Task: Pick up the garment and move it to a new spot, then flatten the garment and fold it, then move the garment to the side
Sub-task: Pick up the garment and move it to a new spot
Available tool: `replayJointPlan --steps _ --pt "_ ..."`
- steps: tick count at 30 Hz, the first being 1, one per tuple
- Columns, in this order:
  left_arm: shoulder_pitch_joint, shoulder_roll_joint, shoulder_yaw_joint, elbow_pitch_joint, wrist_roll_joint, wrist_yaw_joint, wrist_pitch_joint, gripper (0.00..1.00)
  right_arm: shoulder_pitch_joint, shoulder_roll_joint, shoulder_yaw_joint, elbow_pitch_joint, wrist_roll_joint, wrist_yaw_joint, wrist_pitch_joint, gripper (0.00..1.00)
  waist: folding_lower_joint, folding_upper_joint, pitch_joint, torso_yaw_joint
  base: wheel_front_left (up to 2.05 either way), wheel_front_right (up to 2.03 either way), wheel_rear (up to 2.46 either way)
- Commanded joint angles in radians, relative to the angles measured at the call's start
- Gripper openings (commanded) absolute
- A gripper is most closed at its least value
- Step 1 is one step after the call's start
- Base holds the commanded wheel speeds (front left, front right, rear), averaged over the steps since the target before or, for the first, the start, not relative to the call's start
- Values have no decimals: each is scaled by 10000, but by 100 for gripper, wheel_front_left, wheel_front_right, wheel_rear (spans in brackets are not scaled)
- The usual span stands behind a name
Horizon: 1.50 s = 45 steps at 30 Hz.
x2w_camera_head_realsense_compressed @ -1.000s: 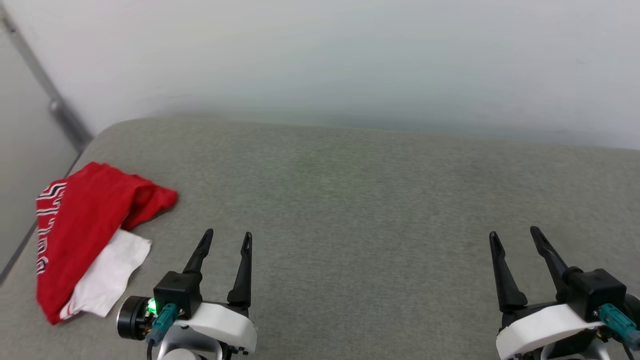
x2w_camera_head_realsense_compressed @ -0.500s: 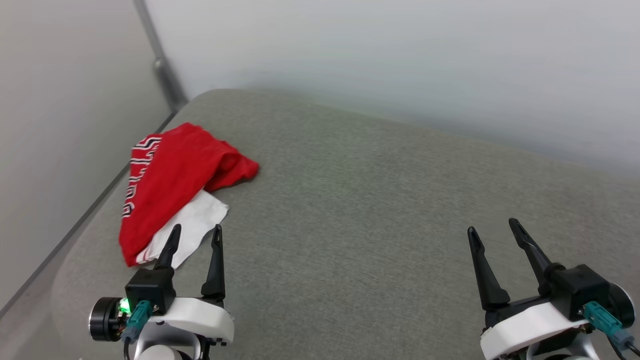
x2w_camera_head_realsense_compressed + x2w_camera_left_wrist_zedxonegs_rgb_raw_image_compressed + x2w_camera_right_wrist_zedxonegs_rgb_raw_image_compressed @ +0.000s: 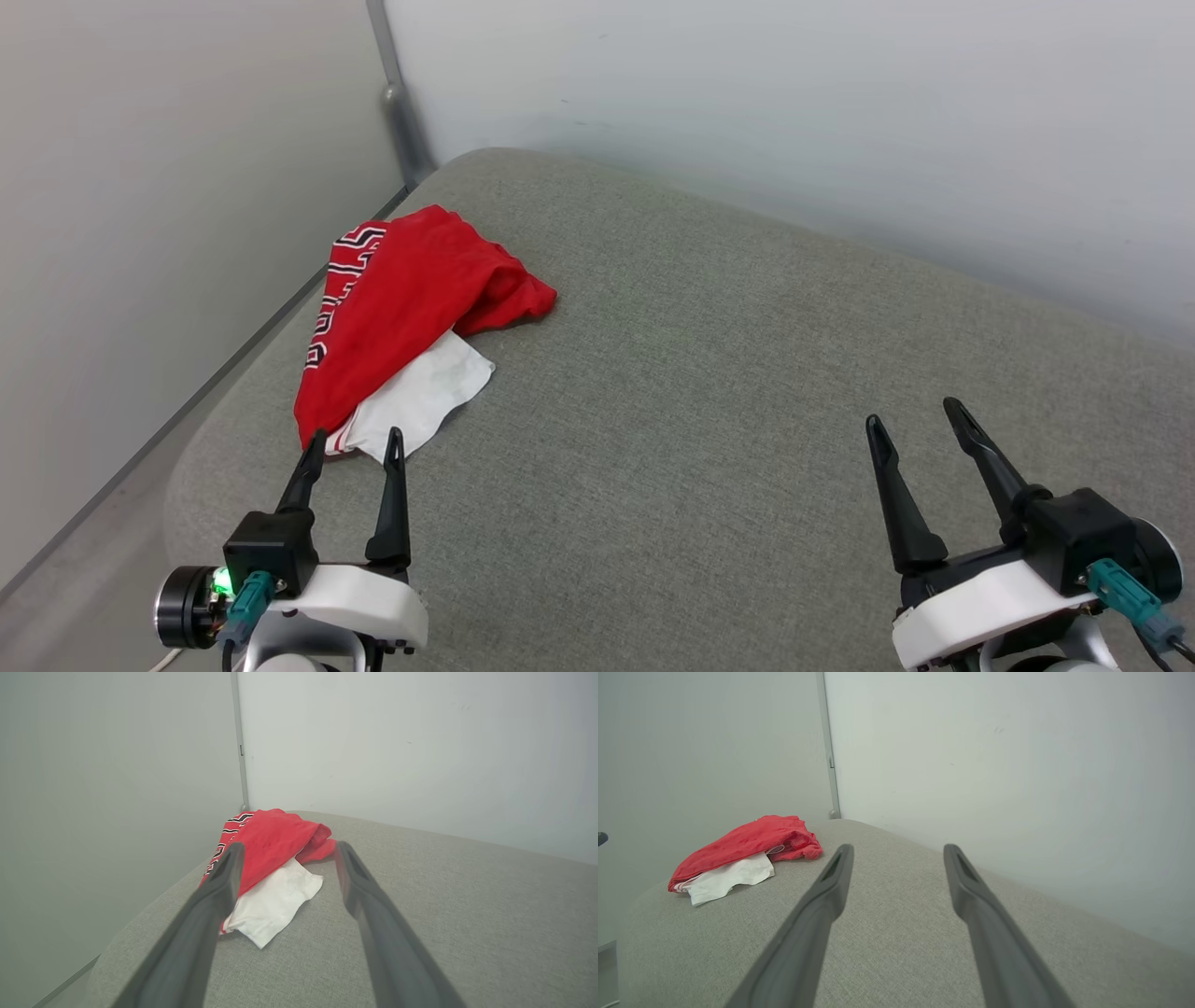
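This looks like a bare test room or lab booth. The plain pale left wall (image 3: pixel 140 233) and back wall (image 3: pixel 794 112) meet in a corner covered by a grey metal strip (image 3: pixel 397 103), as partition panels do. Against them stands a wide grey fabric cushion (image 3: pixel 700 392) with a rounded corner, like a bed or sofa seat. A red and white shirt (image 3: pixel 411 299) lies bunched on it. A narrow band of grey floor (image 3: pixel 93 607) runs alongside.

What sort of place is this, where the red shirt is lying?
Probably a bare indoor test corner rather than a lived-in room: two plain pale walls meet at a metal strip, and a grey fabric-covered pad holds the crumpled garment.
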Motion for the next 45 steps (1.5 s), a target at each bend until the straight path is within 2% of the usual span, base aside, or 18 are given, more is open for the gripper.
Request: replayJointPlan --steps 1,8,13,19,24,28,37,41,45 --pt "44 -7 17 -5 75 2 -24 100 -73 13 -10 -55 -8 -3 -3 100 0 -1 1 3 0 0 0" --pt "-551 31 98 252 168 3 -24 100 -176 12 -64 -170 -105 -1 51 100 0 -1 261 -159 0 0 0" --pt "-1653 126 318 870 -23 62 -23 100 -493 -50 -70 -491 -298 -3 233 100 0 -1 998 -576 0 0 0" --pt "-3592 758 767 1643 -408 -6 884 100 -963 -343 -38 -880 -239 -3 386 100 0 -1 2143 -1339 0 0 0" --pt "-4991 1704 1052 2153 -765 -297 2420 100 -1398 -581 -125 -1152 -27 -3 318 100 0 -1 3084 -1991 0 0 0" --pt "-5841 2615 1236 2629 -1031 -461 4143 100 -1773 -768 -255 -1252 -62 -3 255 100 0 -1 3824 -2465 0 0 0" --pt "-6731 4087 1449 3677 -1892 -688 7717 100 -2310 -853 -455 -1229 -26 -3 -22 100 0 -1 5016 -2972 0 0 0" --pt "-6728 4339 1574 4246 -2308 -699 8847 100 -2496 -885 -479 -1248 -42 -1 -83 100 0 -1 5376 -3087 0 0 0" --pt "-6521 4196 1668 4825 -2683 -640 9727 100 -2631 -942 -543 -1232 -75 -3 -100 100 0 -1 5574 -3133 0 0 0"
